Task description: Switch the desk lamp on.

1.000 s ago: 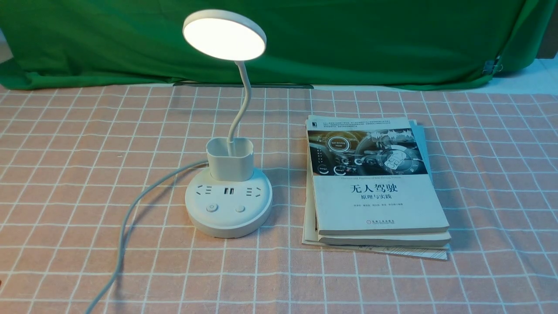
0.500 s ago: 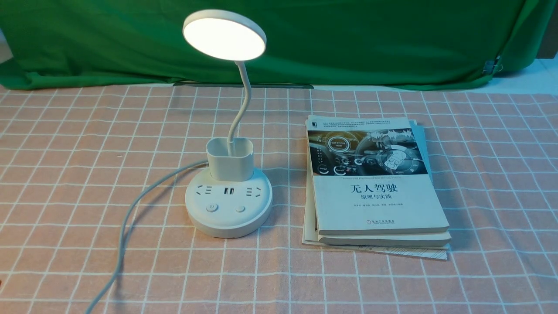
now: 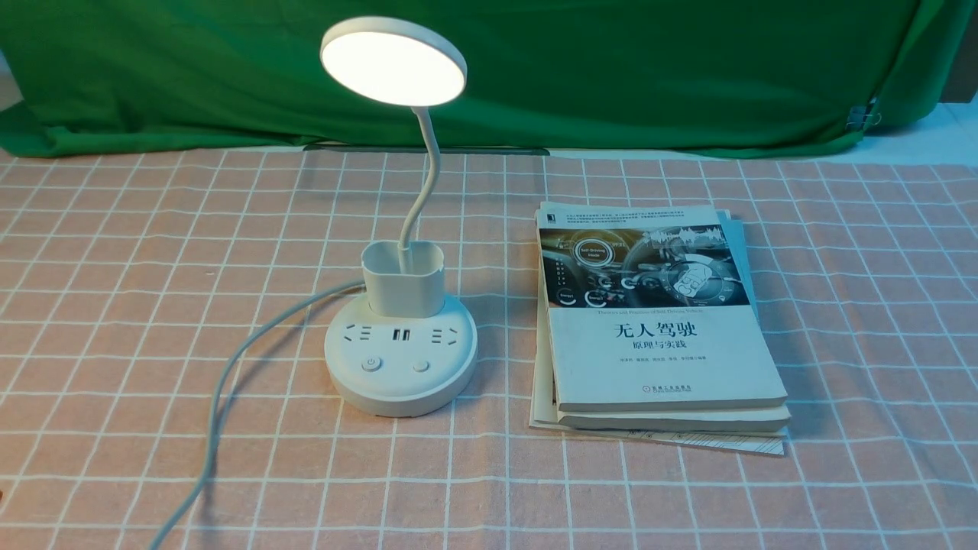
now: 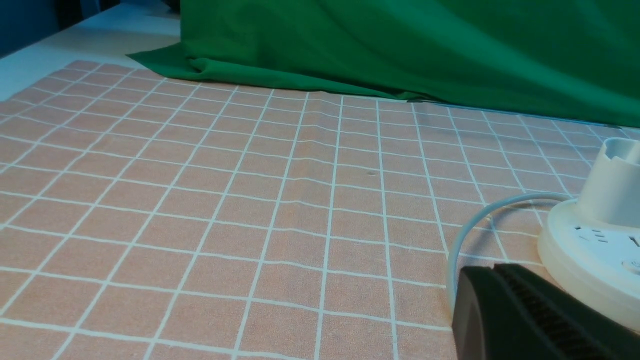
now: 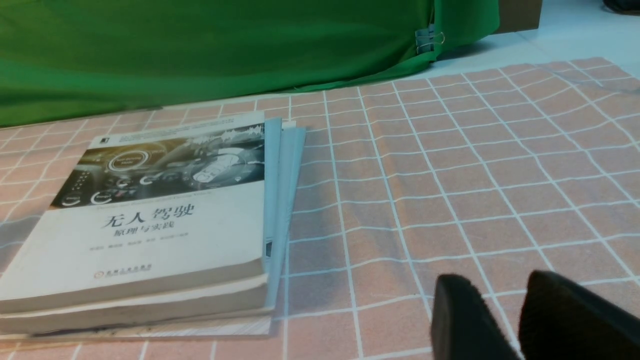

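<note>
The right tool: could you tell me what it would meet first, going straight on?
The right tool would probably meet the green curtain first, though its height and tilt are unclear.

Lamp (image 3: 401, 389) L of book stack (image 3: 665, 351), curtain (image 3: 611, 76) behind both w/ gap.

One lamp (image 3: 397, 355), two round buttons on base. One stack of books (image 3: 663, 359). One cord (image 3: 218, 405). One green curtain (image 3: 611, 76).

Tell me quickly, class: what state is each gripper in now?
Left gripper: closed, holding nothing.
Right gripper: open, fingers apart, holding nothing.
</note>
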You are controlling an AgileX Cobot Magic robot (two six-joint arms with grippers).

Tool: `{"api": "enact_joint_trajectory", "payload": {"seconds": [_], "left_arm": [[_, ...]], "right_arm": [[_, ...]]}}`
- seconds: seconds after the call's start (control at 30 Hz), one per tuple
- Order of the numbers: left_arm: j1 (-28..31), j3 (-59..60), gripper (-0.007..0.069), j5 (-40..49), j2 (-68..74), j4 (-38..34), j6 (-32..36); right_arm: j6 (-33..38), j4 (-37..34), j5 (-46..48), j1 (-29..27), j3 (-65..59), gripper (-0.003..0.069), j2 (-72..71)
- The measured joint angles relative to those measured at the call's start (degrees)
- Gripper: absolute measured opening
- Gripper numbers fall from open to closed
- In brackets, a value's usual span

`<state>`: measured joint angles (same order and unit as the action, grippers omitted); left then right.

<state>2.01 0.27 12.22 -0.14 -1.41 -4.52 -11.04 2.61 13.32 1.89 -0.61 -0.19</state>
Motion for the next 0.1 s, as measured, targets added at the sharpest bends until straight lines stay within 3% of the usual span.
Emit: {"api": "enact_joint_trajectory", "payload": {"seconds": [0.1], "left_arm": [[0.0, 0.0, 0.0021, 0.0, 0.0, 0.0, 0.0]], "right_arm": [[0.0, 0.0, 0.0, 0.0, 0.0, 0.0242, 0.0]]}}
